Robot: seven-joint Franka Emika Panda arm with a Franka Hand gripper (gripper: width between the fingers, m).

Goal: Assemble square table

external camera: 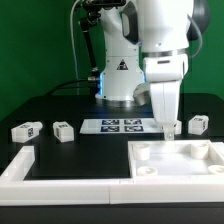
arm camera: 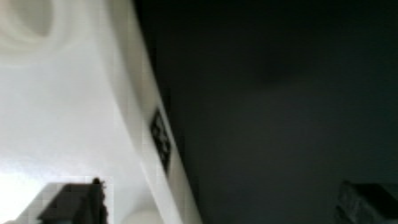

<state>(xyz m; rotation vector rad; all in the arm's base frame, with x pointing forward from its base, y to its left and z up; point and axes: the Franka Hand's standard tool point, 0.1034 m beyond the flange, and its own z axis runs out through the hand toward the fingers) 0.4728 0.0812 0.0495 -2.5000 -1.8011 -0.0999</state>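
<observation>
End effector [arm camera: 222,203] gapes empty above tabletop [external camera: 185,160] edge.

Plain green backdrop [external camera: 35,40] behind a black table [external camera: 50,105]

A white plastic square tabletop slab [external camera: 190,158] is lying flat on the black bench at the exterior view's right, with its round corner sockets facing up. One short white block leg [external camera: 25,130] with a black-and-white tag is lying far off at the left. A second leg [external camera: 63,130] is sitting near it. A third leg [external camera: 198,124] is resting just behind the slab.
</observation>
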